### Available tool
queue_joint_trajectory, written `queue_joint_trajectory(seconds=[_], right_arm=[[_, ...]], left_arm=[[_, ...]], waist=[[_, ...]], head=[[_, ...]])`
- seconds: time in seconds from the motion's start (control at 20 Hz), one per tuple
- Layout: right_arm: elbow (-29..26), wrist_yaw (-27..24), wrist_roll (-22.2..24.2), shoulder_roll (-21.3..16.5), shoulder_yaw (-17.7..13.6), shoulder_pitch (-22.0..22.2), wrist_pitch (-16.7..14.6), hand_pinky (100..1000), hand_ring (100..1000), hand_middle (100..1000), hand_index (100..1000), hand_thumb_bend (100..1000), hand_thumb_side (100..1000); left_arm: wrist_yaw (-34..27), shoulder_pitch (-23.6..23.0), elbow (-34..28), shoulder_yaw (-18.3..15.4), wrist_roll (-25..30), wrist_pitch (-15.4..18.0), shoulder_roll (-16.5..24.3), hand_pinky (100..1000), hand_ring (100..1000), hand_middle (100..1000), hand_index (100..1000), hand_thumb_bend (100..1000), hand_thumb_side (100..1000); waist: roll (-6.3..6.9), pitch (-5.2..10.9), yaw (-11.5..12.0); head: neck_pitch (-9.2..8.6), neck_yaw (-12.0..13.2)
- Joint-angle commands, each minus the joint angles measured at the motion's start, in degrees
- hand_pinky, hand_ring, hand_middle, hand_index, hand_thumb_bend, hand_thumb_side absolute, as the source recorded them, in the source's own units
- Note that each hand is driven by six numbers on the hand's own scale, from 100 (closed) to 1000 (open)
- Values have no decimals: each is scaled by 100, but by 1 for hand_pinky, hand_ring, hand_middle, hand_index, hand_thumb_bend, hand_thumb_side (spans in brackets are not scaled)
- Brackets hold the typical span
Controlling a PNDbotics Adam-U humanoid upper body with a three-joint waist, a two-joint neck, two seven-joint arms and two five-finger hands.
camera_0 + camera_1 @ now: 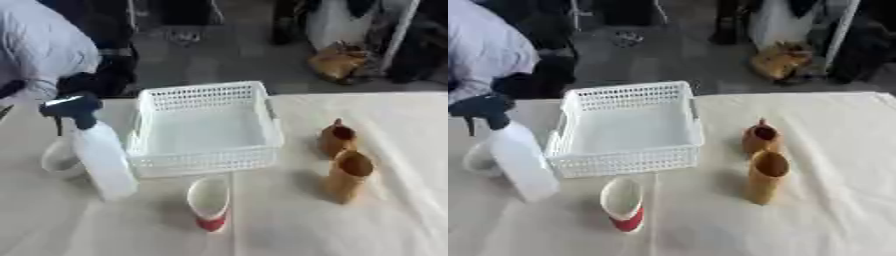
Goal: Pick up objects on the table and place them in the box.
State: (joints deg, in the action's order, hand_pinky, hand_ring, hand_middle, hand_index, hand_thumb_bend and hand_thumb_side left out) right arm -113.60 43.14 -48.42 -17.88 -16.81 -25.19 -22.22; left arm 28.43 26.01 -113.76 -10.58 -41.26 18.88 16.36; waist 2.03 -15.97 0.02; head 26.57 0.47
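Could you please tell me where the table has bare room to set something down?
Bare cloth lies right of the two brown cups, and along the near edge beside the red-and-white paper cup. The white perforated plastic basket holds nothing. It is crowded left, around the white spray bottle.
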Motion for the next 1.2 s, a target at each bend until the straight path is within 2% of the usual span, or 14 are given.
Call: queue_joint_trajectory(seconds=[0.05,0.3,0.45,0.6,0.85,1.0,1.2], right_arm=[[-100,14,-355,-166,-47,-68,-321,725,820,804,855,100,1000],[-100,1,-347,-191,-35,-68,-294,730,832,816,866,100,1000],[-100,-60,-61,-410,53,-98,-39,745,858,854,907,100,1000],[-100,-126,718,-862,177,-197,496,751,868,883,932,100,1000],[-100,-274,2246,-1717,475,-391,1431,747,872,881,947,100,1000],[-100,-416,3173,-2137,657,-545,1827,747,877,890,954,100,1000],[-68,-715,4576,-2740,1015,-745,2165,756,902,911,976,100,1000]], left_arm=[[34,28,-83,-50,5,-17,144,952,946,940,973,100,1000],[41,26,-83,-58,-3,-18,145,953,947,940,972,100,1000],[43,15,-83,-53,0,-20,147,953,947,940,972,100,1000],[46,3,-83,-47,13,-24,162,953,946,940,972,100,1000],[61,-27,-83,-32,29,-28,198,950,946,939,971,100,1000],[67,-39,-83,-21,38,-25,211,948,945,939,971,100,1000],[64,-49,-83,-5,55,-19,227,950,945,939,970,100,1000]], waist=[[-14,72,-7],[-19,67,-1],[-44,77,-2],[-79,95,-10],[-145,137,-6],[-171,161,-6],[-212,190,5]], head=[[-22,17],[-40,17],[-19,4],[-4,-9],[45,-62],[50,-78],[71,-91]])
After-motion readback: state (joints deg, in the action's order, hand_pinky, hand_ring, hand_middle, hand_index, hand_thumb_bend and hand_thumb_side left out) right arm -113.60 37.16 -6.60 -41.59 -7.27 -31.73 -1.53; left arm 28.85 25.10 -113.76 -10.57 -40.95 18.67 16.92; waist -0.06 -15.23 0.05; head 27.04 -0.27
